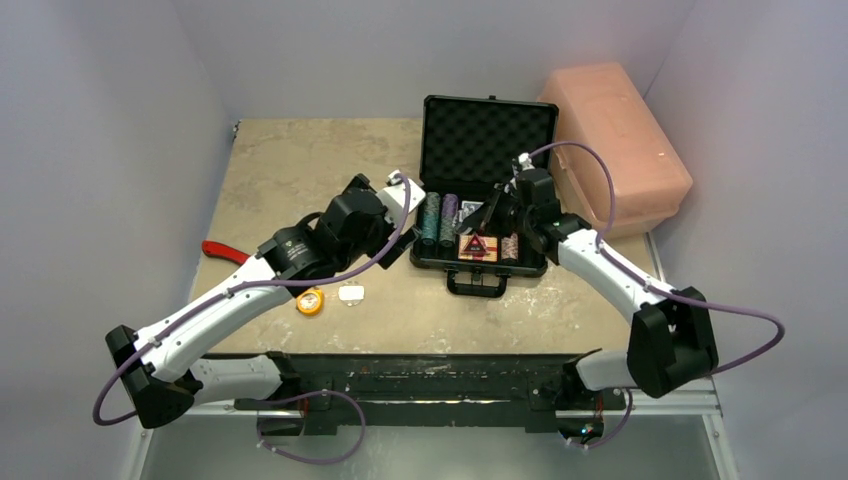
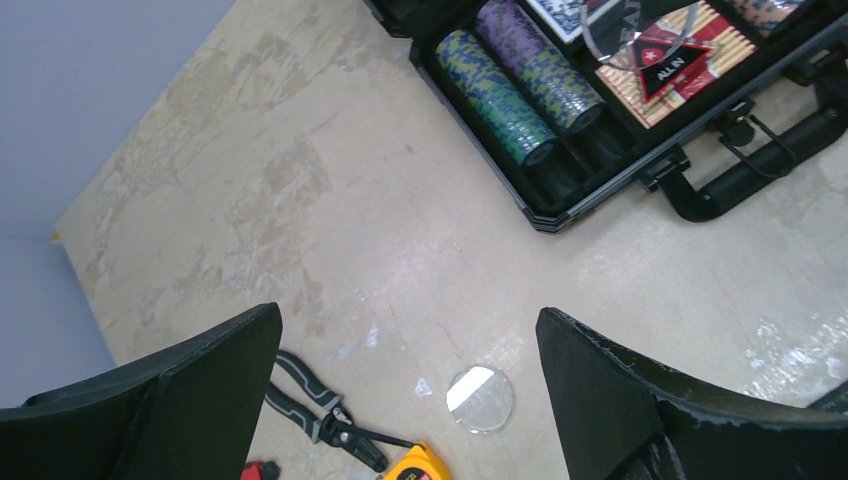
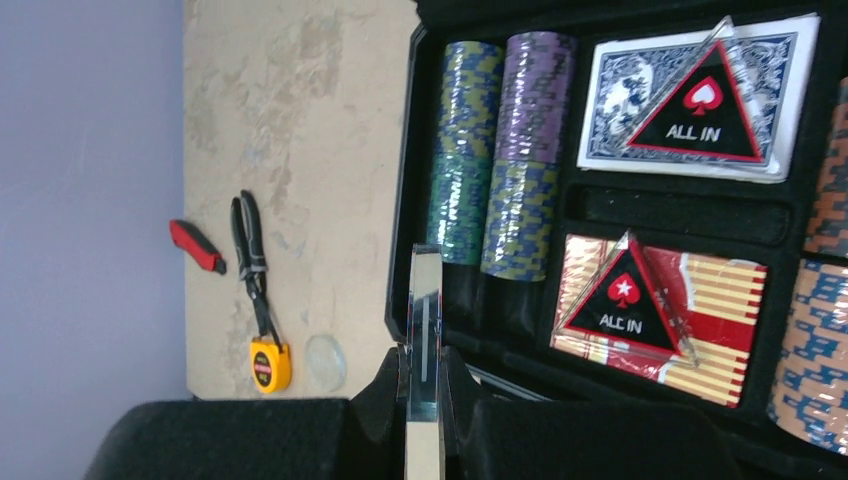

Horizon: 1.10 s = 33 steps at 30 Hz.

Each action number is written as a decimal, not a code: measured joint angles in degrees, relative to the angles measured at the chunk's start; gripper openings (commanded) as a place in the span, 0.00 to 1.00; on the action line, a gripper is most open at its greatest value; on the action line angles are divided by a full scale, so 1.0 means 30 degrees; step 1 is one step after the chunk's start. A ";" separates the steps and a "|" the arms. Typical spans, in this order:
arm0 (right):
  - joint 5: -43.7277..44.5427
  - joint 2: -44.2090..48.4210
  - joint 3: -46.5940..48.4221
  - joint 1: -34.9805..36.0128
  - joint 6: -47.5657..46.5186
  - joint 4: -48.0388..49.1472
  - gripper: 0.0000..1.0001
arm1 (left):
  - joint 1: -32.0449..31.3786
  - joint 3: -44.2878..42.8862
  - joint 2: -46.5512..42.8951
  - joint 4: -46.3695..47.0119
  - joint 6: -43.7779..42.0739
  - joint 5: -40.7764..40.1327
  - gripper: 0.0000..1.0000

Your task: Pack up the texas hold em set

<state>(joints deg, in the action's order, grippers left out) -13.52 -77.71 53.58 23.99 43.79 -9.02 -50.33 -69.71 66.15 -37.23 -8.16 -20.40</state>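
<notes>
Beige table (image 1: 300, 170), pink box (image 1: 620, 150) at the back right corner. The black briefcase (image 1: 488, 135) lies open mid-table just left of the box, foam lid upright, handle toward the arms.

Left gripper (image 2: 408, 315): fingers spread fully wide, holding nothing. It hangs above bare table left of the case, touching nothing. A loose disc (image 2: 480, 398) lies flat on the table below, between the fingers in the wrist view.

Right gripper (image 3: 424, 385): over the case's tray, pinched nearly shut on a thin clear piece (image 3: 425, 300) standing upright between the pads.

In the tray, the teal chips (image 3: 462, 150) and purple chips (image 3: 530, 100) lie in rows at the left. The blue deck (image 3: 615, 100) is at the back, the red deck (image 3: 720, 310) in front. Each deck has a black ALL IN triangle (image 3: 700, 105) on top. Brown chips (image 3: 812, 350) are at the right.

On the table left of the case are black-and-grey-handled pliers (image 3: 250, 250) and a tape measure (image 3: 270, 365) beside the loose disc.

Hard to tell: the clear piece shows edge-on, so its outline is unclear. The brown chips are cut off by the frame.
</notes>
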 measured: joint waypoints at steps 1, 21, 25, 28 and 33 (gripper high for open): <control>0.0095 -0.0182 0.0095 -0.0153 -0.0015 0.0000 0.00 | 0.0000 0.0000 0.0058 0.0029 -0.0007 -0.0437 1.00; 0.0678 -0.4823 0.2404 -0.2565 0.0051 0.0896 0.00 | 0.0000 0.0080 0.0313 0.0117 -0.0350 -0.2965 1.00; 0.0583 -0.5756 0.2419 -0.2892 0.0058 0.1173 0.00 | 0.0000 0.0080 0.0430 0.0117 -0.0364 -0.3031 1.00; 0.0291 -0.6368 0.2455 -0.3198 0.0051 0.1377 0.00 | 0.0000 0.0080 0.0481 0.0109 -0.0372 -0.3082 1.00; -0.0488 -0.7227 0.2528 -0.3810 0.0051 0.1800 0.00 | 0.0000 0.0080 0.0495 0.0109 -0.0372 -0.3133 0.99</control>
<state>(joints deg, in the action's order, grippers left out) -14.98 -99.39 61.17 12.56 43.94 -3.62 -50.33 -69.47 67.64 -36.91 -9.28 -29.80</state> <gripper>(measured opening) 0.077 0.996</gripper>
